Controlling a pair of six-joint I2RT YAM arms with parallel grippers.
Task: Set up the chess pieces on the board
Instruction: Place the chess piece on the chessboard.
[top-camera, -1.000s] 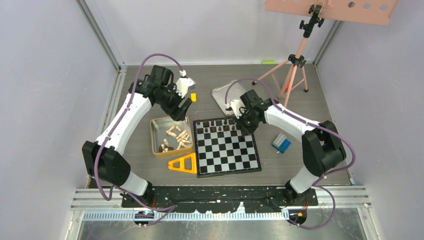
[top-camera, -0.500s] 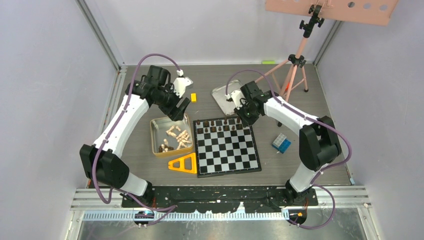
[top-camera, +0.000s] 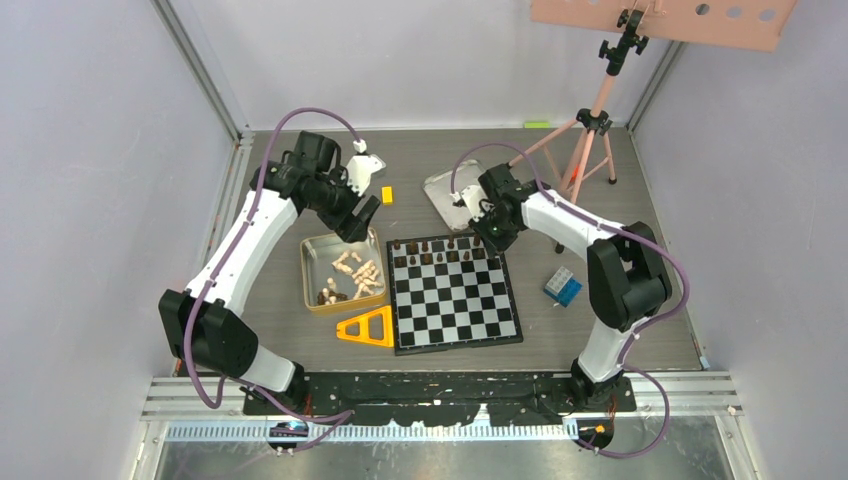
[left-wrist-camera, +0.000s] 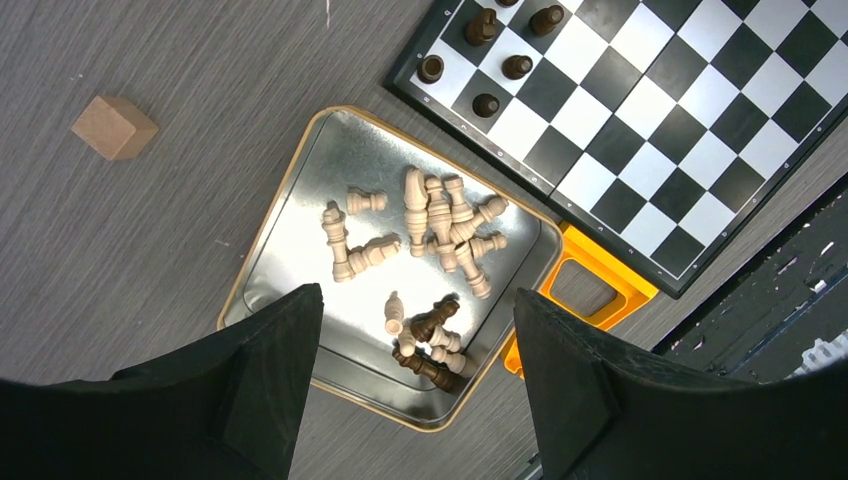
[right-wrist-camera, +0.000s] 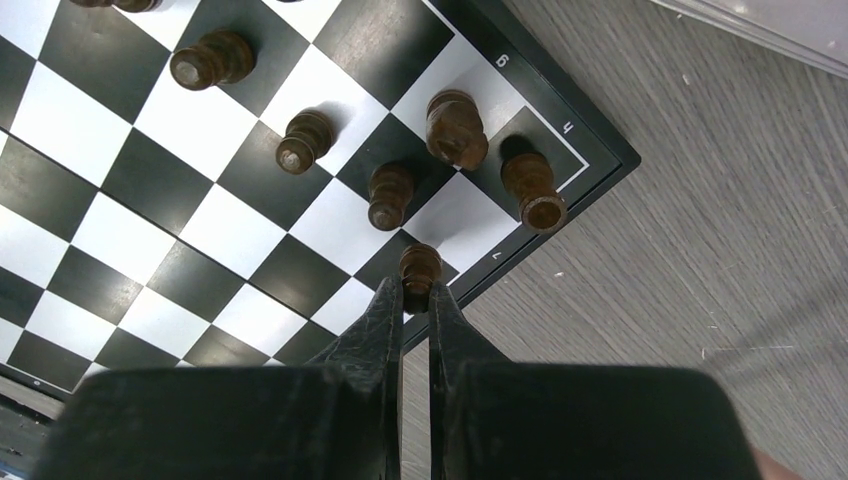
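The board (top-camera: 455, 295) lies flat at the middle of the tabletop (top-camera: 420, 155), and I see dark chessmen (top-camera: 440, 250) standing only in its two far rows. In my right wrist view, a dark pawn (right-wrist-camera: 420, 268) stands on a square at the board's edge near the far right corner. My right end effector (right-wrist-camera: 415, 292) has its fingers pressed almost together, pinching that pawn at the tips. Four other dark pieces stand upright on squares just beyond it.

Left of the board, just beside its edge, sits the gold tin (left-wrist-camera: 370, 160). Pale chessmen (left-wrist-camera: 440, 225) lie tumbled inside it, with a few dark ones heaped at its near end. My left end effector (left-wrist-camera: 415, 293) hangs above the tin with its fingers spread wide and nothing between them.

A yellow triangle frame (top-camera: 362, 340) lies against the tin's near corner, beside the board. A wooden cube (left-wrist-camera: 115, 127) rests on the tabletop beyond the tin. A silver lid (top-camera: 445, 190) lies past the board's far edge, and a blue block (top-camera: 563, 287) sits off to the board's right.
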